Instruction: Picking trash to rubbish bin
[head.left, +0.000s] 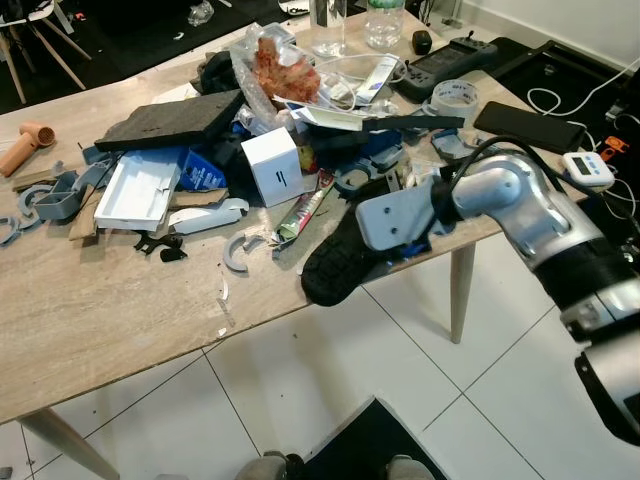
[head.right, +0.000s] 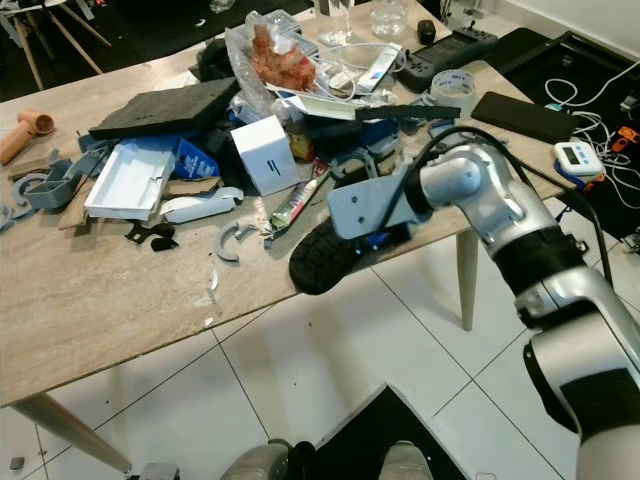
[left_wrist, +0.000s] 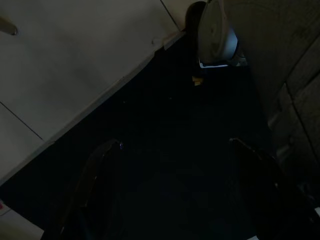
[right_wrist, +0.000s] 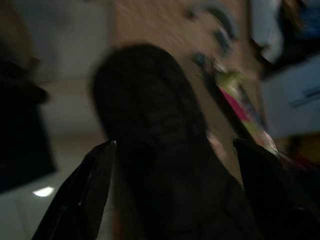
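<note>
Where white floor tiles (head.left: 330, 360) spread, cluttered wooden table (head.left: 110, 310) above.

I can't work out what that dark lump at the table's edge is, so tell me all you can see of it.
The black rounded object looks like a shoe sole or rubbery pad, with a bumpy, textured surface. It sticks out past the front edge of the pale wooden table, tilted downward over the white tiled floor. The right claw has a finger on each side of it, though a firm grip cannot be confirmed. The right wrist view is blurred. A crumpled green and pink wrapper lies just beside it.
</note>
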